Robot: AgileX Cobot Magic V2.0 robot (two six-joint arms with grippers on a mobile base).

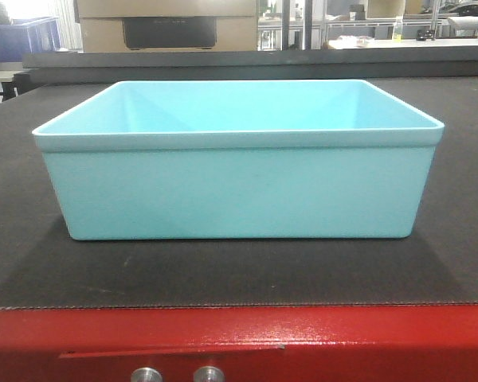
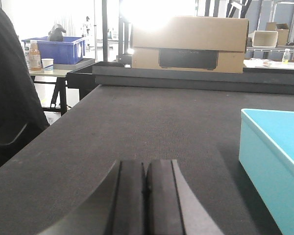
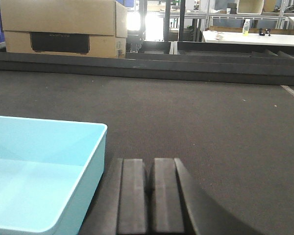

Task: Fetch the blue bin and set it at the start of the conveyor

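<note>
The blue bin (image 1: 237, 159), a pale cyan tub, stands empty and upright on the conveyor's dark grey belt (image 1: 32, 263), just behind the red frame (image 1: 239, 338) with two silver buttons (image 1: 178, 374). My left gripper (image 2: 146, 169) is shut and empty, low over the belt to the left of the bin (image 2: 274, 161). My right gripper (image 3: 149, 169) is shut and empty, just right of the bin's wall (image 3: 44, 171). Neither gripper touches the bin. Neither gripper shows in the front view.
A cardboard box (image 2: 188, 43) with a dark panel sits beyond the belt's far rail (image 3: 147, 63). A dark blue crate (image 2: 59, 49) on a side table stands far left. White tables (image 3: 250, 36) with a bottle stand at the back right.
</note>
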